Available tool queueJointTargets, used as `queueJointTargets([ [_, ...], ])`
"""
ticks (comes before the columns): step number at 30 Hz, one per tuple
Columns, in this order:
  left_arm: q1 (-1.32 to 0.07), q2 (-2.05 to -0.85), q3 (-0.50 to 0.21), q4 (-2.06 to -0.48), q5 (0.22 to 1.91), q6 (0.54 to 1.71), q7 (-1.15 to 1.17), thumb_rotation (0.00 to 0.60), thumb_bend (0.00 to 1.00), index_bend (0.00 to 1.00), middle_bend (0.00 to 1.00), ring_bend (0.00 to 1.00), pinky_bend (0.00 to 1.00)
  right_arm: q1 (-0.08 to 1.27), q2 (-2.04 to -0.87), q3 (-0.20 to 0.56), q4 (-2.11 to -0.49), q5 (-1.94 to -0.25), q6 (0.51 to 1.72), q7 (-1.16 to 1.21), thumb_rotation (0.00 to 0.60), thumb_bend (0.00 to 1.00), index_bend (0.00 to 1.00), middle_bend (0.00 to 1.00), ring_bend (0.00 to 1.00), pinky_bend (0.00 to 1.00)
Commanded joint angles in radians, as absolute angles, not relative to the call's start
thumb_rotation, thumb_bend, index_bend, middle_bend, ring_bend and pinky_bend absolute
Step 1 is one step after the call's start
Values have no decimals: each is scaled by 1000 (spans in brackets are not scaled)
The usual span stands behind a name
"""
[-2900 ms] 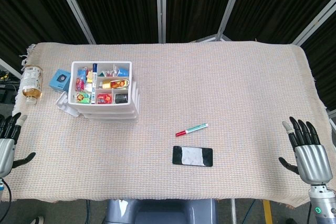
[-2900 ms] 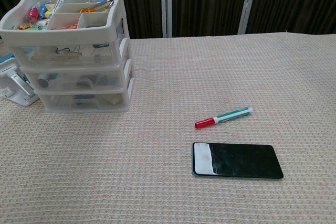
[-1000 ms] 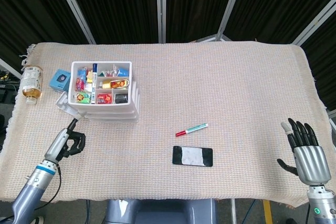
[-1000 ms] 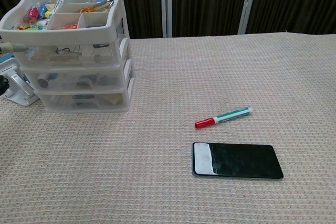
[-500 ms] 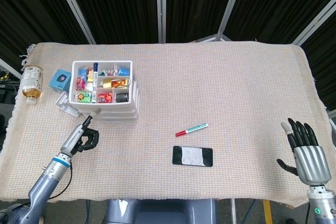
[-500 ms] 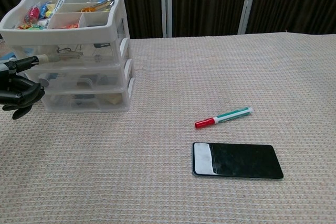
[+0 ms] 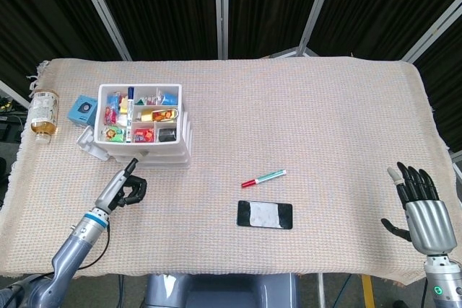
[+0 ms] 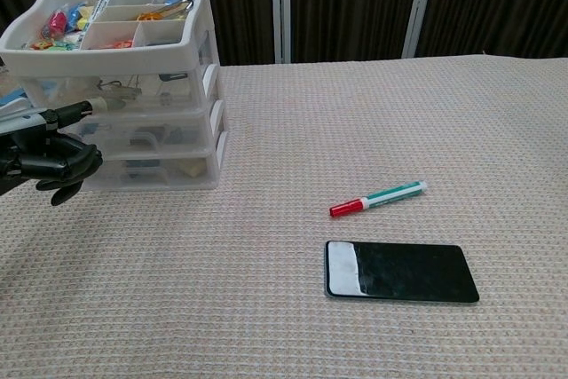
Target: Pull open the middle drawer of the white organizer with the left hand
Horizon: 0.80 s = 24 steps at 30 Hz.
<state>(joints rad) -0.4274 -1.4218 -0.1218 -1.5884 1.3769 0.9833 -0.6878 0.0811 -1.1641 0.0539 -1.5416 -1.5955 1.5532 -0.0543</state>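
Observation:
The white organizer stands at the table's left, its three drawers all pushed in and its top tray full of small colourful items. Its middle drawer shows its see-through front in the chest view. My left hand hovers just in front of the organizer, most fingers curled in and one stretched towards the drawer fronts. Its tip lies near the seam above the middle drawer; contact cannot be told. It holds nothing. My right hand stays at the table's near right corner, fingers spread and empty, seen only in the head view.
A red-and-green marker and a black phone lie mid-table. A bottle and a blue box sit at the far left. A white object leans beside the organizer.
My left hand has come in from the table's left edge to the organizer's front, its fingers curling and one pointing out. The right hand has barely shifted. The drawers stay closed.

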Motion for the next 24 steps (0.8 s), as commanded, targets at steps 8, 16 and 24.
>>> queueJointTargets([
  [8,-441,-1438,-119,-1577,1380,977,-702,600,718,4,794,873,741,81,-1164,53,-1544,-1597,1554,-56,600,17,0,0,0,0],
  [16,-442,-1447,-112,-1574,1397,989,-724,600,718,83,794,873,741,80,-1164,54,-1545,-1596,1554,-56,600,17,0,0,0,0],
  [24,-438,-1456,-106,-1566,1411,1014,-738,600,719,97,794,873,741,80,-1164,54,-1546,-1594,1553,-58,600,17,0,0,0,0],
])
